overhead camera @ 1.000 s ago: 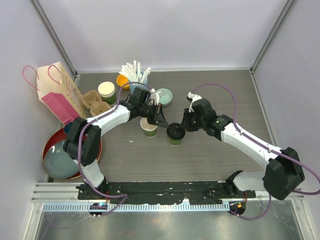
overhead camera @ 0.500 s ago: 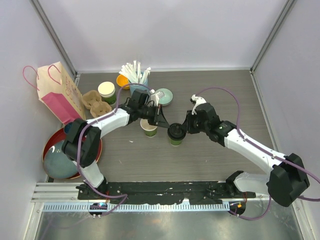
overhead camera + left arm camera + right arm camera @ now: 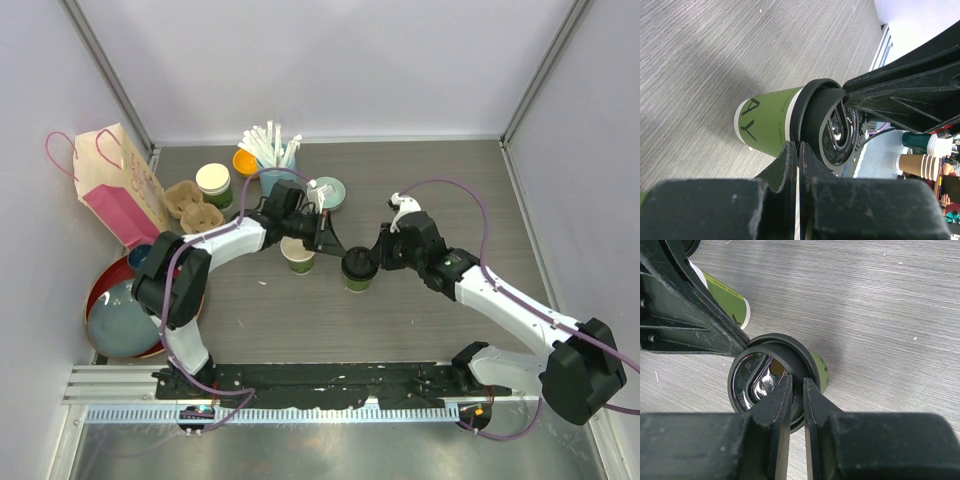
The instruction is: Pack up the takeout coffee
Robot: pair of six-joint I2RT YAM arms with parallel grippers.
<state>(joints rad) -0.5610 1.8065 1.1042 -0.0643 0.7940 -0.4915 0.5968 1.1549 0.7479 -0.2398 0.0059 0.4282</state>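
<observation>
Two green paper cups stand mid-table. One cup (image 3: 298, 256) is open and cream inside, also in the right wrist view (image 3: 729, 299). The other cup (image 3: 354, 281) (image 3: 771, 120) (image 3: 820, 370) wears a black lid (image 3: 357, 266) (image 3: 824, 120) (image 3: 757, 382). My right gripper (image 3: 371, 262) (image 3: 797, 382) is shut on that lid's rim, one finger in the lid's recess and one outside. My left gripper (image 3: 331, 244) (image 3: 798, 150) is shut with nothing between its fingers, its tip touching the lid's opposite edge.
A pink paper bag (image 3: 118, 185) and a cardboard cup carrier (image 3: 192, 207) sit at the left. Behind them are a third green cup (image 3: 213, 182), a blue cup of white straws (image 3: 272, 152) and a pale green bowl (image 3: 327, 192). A red bowl (image 3: 110, 310) is near left.
The right arm and the lidded cup have shifted slightly right and toward the near edge. The right jaws have narrowed onto the lid's rim. The left gripper's tip followed the lid.
</observation>
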